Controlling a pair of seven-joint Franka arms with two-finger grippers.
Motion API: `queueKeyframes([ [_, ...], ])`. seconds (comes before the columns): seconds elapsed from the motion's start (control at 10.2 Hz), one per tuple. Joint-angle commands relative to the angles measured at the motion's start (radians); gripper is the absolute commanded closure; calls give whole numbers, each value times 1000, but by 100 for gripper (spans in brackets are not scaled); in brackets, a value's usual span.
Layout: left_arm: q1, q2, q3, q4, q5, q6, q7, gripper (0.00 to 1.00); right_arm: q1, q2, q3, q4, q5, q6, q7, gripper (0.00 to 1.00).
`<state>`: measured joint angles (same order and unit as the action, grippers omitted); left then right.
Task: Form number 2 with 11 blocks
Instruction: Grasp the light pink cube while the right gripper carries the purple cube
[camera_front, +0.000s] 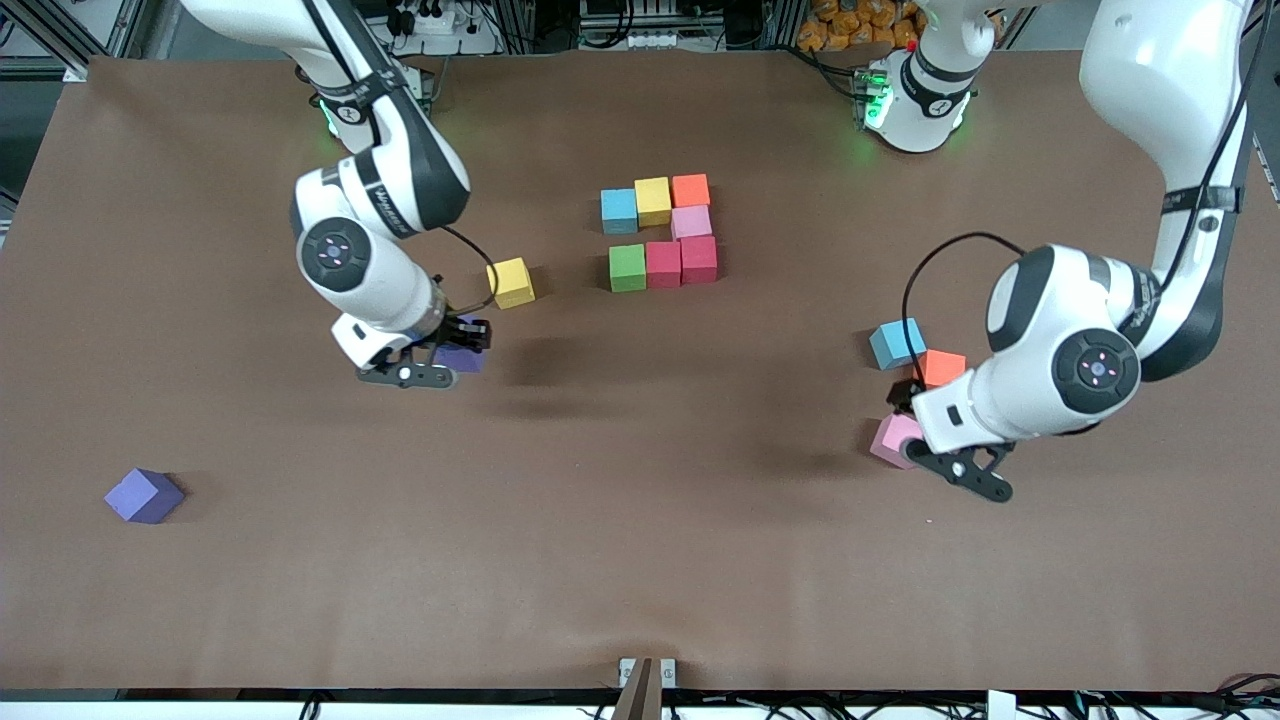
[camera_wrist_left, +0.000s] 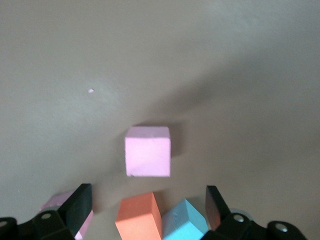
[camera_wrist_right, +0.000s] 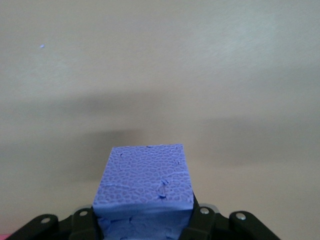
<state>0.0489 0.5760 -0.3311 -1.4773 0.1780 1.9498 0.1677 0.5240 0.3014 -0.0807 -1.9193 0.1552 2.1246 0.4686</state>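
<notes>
**Seven blocks placed, one purple block in the right arm's fingers**

Seven blocks sit close together in the upper middle of the front view, on the brown surface (camera_front: 640, 520). The top row has a blue block (camera_front: 619, 211), a yellow block (camera_front: 652, 200) and an orange block (camera_front: 690, 190). A pink block (camera_front: 691, 221) sits under the orange one. Below that come a green block (camera_front: 627, 267) and two red blocks (camera_front: 680, 262).

The right gripper (camera_front: 452, 352) is at middle left of the front view. Its fingers are closed on a purple block (camera_wrist_right: 145, 192). A loose yellow block (camera_front: 511, 282) lies just above it in that view. Another purple block (camera_front: 144, 495) lies alone at lower left.

The left gripper (camera_front: 915, 425) hangs at middle right, with its fingers (camera_wrist_left: 80, 205) wide open and holding nothing. Under and beside it lie a loose blue block (camera_front: 896, 343), a loose orange block (camera_front: 941, 367) and a loose pink block (camera_front: 893, 438). They are bunched close together.
</notes>
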Motion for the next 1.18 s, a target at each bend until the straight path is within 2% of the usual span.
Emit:
queueKeyframes([
  [0.0,-24,80,24,58,0,53,-13,0,66,53,-13,80,81,-23,47,42],
  [0.29,-44,149,30,60,99,126,-13,0,129,126,-14,155,81,-23,54,42],
  [0.59,-44,188,29,57,104,129,-16,0,192,220,-22,244,63,-31,74,42],
  [0.88,-37,183,29,31,113,133,-13,0,241,291,-50,328,33,-35,73,42],
  [1.08,-27,170,29,-4,112,132,-19,0,274,323,-57,333,40,-34,81,42],
])
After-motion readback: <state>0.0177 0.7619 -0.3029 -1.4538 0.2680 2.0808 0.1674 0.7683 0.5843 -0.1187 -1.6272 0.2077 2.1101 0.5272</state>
